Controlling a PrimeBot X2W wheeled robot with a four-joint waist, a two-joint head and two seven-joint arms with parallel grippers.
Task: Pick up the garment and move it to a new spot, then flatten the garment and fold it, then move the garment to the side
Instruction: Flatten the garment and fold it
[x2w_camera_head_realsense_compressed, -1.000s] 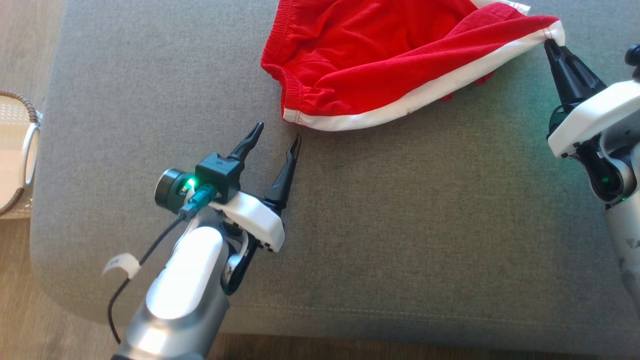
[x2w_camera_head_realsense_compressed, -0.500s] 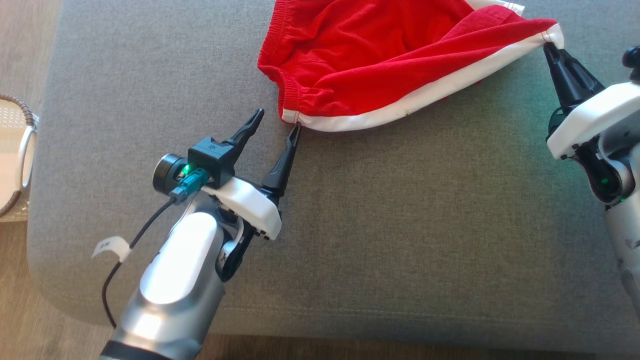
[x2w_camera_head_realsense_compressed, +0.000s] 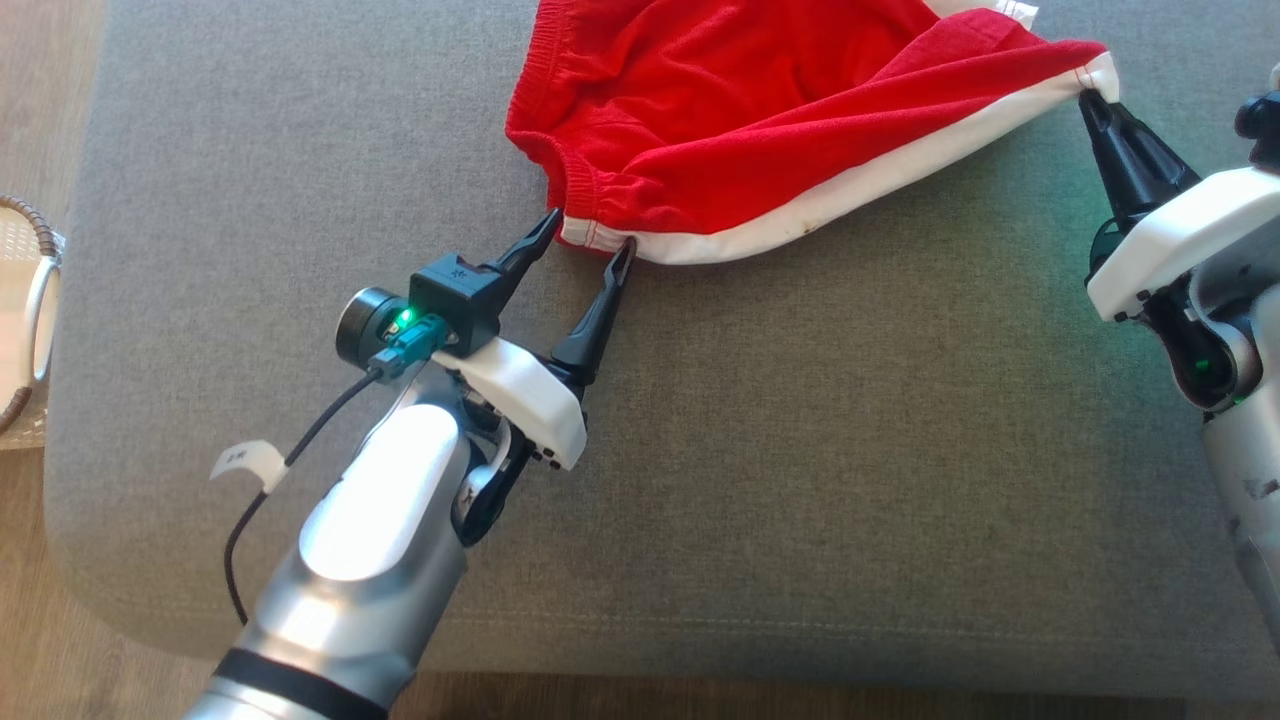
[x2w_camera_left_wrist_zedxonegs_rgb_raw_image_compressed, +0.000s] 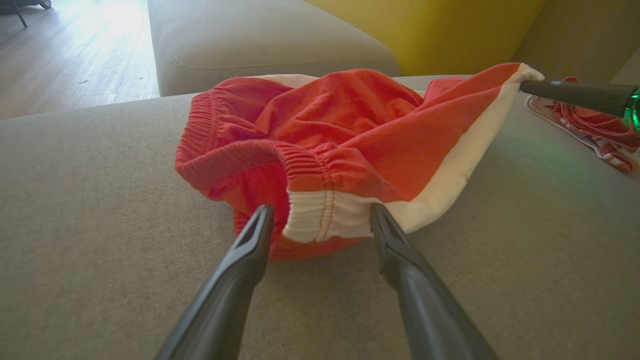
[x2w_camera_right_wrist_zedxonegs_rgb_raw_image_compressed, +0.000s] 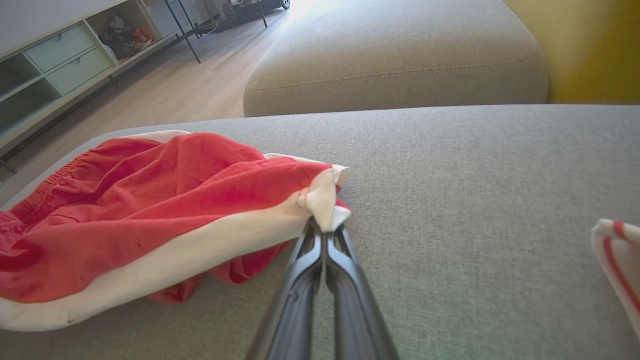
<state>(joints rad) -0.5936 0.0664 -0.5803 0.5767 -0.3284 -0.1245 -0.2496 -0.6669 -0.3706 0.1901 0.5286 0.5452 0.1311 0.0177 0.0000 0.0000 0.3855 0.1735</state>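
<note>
The garment (x2w_camera_head_realsense_compressed: 760, 120) is a pair of red shorts with a white side stripe, lying rumpled on the grey sofa cushion (x2w_camera_head_realsense_compressed: 800, 450). My right gripper (x2w_camera_head_realsense_compressed: 1092, 100) is shut on the white hem corner of the garment (x2w_camera_right_wrist_zedxonegs_rgb_raw_image_compressed: 322, 200) at the right and holds the stripe stretched. My left gripper (x2w_camera_head_realsense_compressed: 590, 232) is open at the waistband end. In the left wrist view its two fingers straddle the white elastic corner of the garment (x2w_camera_left_wrist_zedxonegs_rgb_raw_image_compressed: 325, 217), one on each side, tips touching the fabric.
A second red-and-white striped cloth (x2w_camera_left_wrist_zedxonegs_rgb_raw_image_compressed: 595, 125) lies on the cushion beyond my right gripper (x2w_camera_left_wrist_zedxonegs_rgb_raw_image_compressed: 575, 95). A woven basket (x2w_camera_head_realsense_compressed: 25, 320) stands off the cushion's left edge. Another cushion (x2w_camera_right_wrist_zedxonegs_rgb_raw_image_compressed: 400, 50) and a yellow backrest (x2w_camera_left_wrist_zedxonegs_rgb_raw_image_compressed: 450, 25) lie behind.
My left gripper has moved forward and right, from short of the shorts to straddling the white waistband corner. The right gripper has kept its hold on the hem corner.
</note>
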